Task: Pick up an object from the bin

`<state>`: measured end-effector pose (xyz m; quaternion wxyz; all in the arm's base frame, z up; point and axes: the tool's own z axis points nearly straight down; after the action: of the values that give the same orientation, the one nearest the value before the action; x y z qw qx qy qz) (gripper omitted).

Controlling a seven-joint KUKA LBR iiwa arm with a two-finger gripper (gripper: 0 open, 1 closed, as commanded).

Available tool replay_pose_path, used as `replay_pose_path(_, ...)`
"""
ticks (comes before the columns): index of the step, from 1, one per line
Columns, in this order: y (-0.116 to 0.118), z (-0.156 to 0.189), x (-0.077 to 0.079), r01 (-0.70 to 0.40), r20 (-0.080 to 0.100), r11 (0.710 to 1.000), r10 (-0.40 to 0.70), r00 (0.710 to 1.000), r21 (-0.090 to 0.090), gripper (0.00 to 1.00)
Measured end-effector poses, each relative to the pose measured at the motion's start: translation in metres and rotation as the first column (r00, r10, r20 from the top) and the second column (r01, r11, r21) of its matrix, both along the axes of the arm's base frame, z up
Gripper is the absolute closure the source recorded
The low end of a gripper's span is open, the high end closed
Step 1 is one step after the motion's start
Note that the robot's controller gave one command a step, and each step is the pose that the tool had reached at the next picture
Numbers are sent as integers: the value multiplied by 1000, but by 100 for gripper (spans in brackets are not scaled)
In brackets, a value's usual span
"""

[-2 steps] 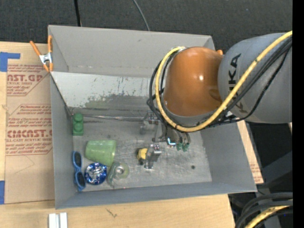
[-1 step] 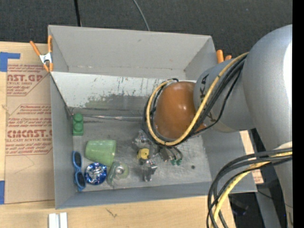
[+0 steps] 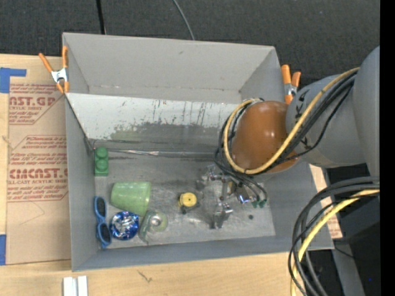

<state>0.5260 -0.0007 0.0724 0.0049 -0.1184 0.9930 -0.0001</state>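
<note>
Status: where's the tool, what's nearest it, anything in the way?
Tool low in grey metal bin, right half. Nearest: small yellow round piece, view-left of it, apart. Nothing between them.

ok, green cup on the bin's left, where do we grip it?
Probably mid-body, from above: the green cup seems to lie on its side, so close across its round wall. The shiny blue ball crowds its lower side.

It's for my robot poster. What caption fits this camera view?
Robot gripper inside the grey bin, near a small yellow disc, green cup farther off.
</note>
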Motion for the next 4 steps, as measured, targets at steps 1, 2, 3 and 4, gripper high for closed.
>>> replay_pose_path(1,81,3,30,-152,-3,988,152,988,1,0)
replay_pose_path(2,79,5,30,-148,-6,989,148,989,1,100)
replay_pose_path(3,79,3,29,-148,-8,989,148,989,0,0)
replay_pose_path(4,3,1,9,-53,4,999,53,999,3,0)
